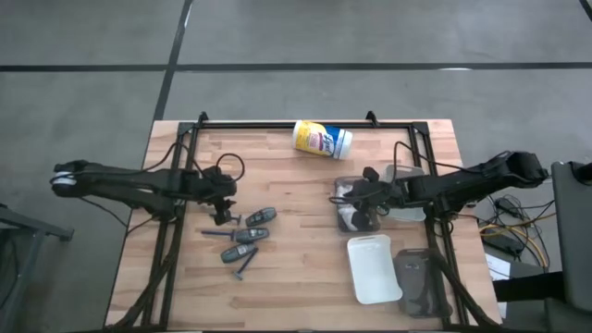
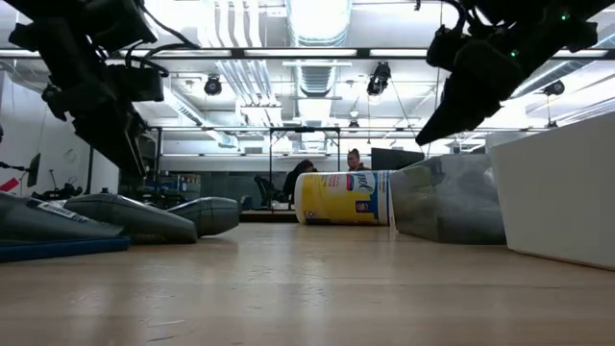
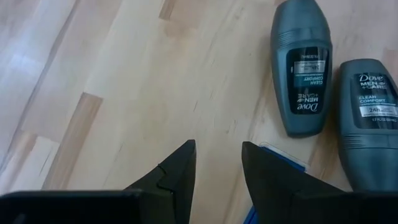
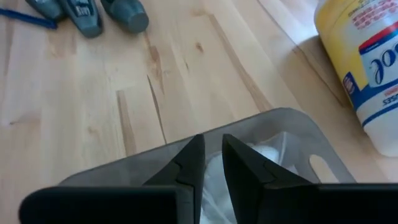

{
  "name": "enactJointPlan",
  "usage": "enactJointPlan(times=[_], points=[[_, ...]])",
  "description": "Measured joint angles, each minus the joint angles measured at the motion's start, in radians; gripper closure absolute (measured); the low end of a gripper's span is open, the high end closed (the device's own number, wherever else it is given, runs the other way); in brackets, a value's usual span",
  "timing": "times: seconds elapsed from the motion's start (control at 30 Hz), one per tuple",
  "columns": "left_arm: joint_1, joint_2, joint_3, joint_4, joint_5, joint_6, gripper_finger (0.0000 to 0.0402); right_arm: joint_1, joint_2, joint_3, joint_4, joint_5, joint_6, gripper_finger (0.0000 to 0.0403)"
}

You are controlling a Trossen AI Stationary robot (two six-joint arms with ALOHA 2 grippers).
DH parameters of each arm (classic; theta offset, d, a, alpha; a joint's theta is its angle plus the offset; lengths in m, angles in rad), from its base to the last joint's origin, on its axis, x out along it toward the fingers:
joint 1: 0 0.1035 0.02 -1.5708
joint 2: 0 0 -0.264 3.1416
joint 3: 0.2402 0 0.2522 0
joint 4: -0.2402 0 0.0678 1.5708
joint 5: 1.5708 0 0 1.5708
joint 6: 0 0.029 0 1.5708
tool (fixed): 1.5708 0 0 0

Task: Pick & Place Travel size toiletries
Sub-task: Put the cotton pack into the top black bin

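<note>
Tubes [image 3: 303,74] beyond left fingers [image 3: 177,177]

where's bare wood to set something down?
Free: the strip between the grey tubes and the clear tray, and the corner left of the canister. Crowded: right side, with the white tray and another tray.

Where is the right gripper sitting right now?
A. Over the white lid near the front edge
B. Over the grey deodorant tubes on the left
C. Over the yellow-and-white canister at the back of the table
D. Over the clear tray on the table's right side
D: the high view puts the right gripper over the clear tray, and its wrist view looks down past the fingers into that tray, apart from the canister.
</note>
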State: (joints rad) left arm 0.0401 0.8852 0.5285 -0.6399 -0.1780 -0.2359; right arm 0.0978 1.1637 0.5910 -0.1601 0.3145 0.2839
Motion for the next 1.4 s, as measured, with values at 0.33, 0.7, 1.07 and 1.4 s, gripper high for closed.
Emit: enactJointPlan(times=[0.33, 0.7, 1.07, 1.4], points=[[0.004, 0.113, 0.152, -0.12, -0.008, 0.167, 0.0266, 0.0, 0.021, 0.028, 0.015, -0.001, -0.005, 0.0368], [0.004, 0.304, 0.265, -0.387, -0.106, 0.437, 0.0266, 0.0, 0.016, 0.028, 0.013, -0.004, -0.007, 0.0354], [0.004, 0.442, 0.259, -0.443, -0.139, 0.497, 0.0266, 0.0, 0.016, 0.027, 0.013, -0.004, -0.008, 0.0319], [0.004, 0.428, 0.249, -0.495, -0.139, 0.439, 0.0266, 0.0, 0.016, 0.027, 0.013, -0.002, -0.006, 0.0289]])
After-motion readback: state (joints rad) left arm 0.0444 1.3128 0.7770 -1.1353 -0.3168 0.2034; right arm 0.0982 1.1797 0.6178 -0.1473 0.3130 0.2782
